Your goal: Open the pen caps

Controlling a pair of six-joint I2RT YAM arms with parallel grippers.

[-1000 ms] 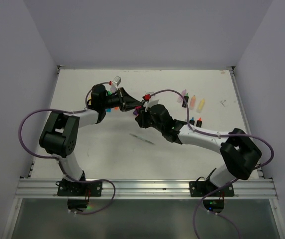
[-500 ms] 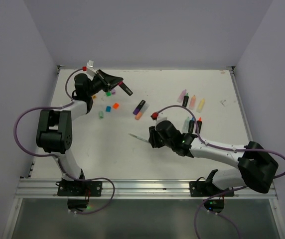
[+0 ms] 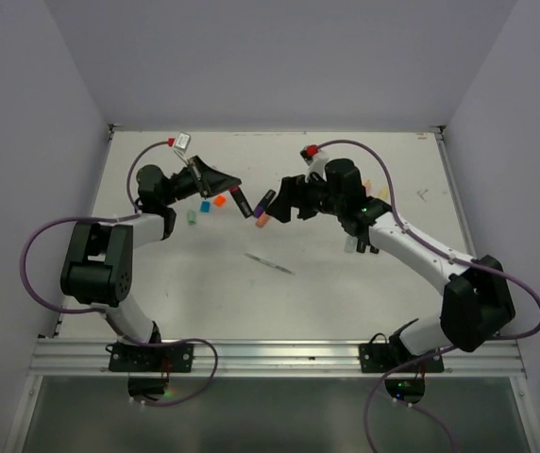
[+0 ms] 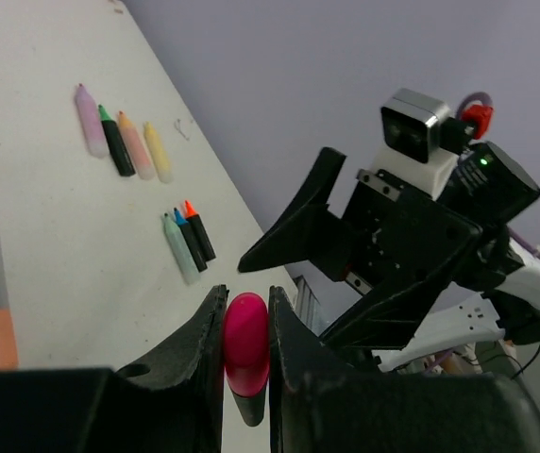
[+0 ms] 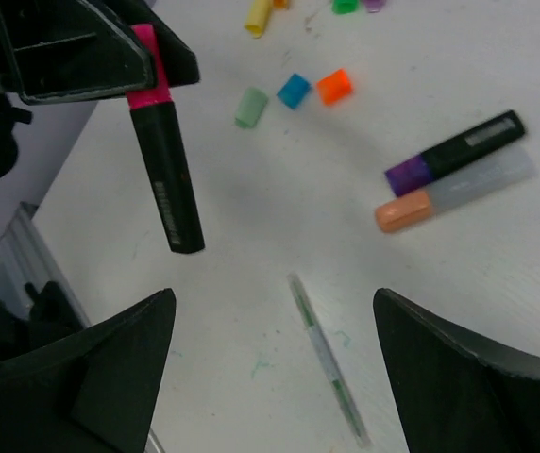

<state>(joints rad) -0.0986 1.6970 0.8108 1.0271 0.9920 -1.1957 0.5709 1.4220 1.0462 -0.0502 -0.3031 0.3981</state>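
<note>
My left gripper (image 4: pixel 246 304) is shut on a pink pen cap (image 4: pixel 246 342). The pen's black barrel (image 5: pixel 168 179) hangs out of the cap above the table, seen in the top view as a dark stub (image 3: pixel 242 204). My right gripper (image 5: pixel 275 377) stands wide open with nothing between its fingers, just right of that barrel (image 3: pixel 281 200). On the table below lie a black pen with a purple cap (image 5: pixel 405 174) and a pale pen with an orange cap (image 5: pixel 402 213). Loose green (image 5: pixel 250 107), blue (image 5: pixel 294 91) and orange (image 5: pixel 334 86) caps lie further left, a yellow one (image 5: pixel 258 16) beyond.
A thin pale stick (image 3: pixel 270 263) lies mid-table, under the right gripper in its wrist view. Two rows of uncapped pens (image 4: pixel 119 142) (image 4: pixel 185 243) lie on the right side, partly hidden by the right arm in the top view. Walls close off the table's back and sides.
The left gripper swung from the back left toward the centre, still holding the pen. The right gripper rose from near the thin stick toward the pen and opened wide.
</note>
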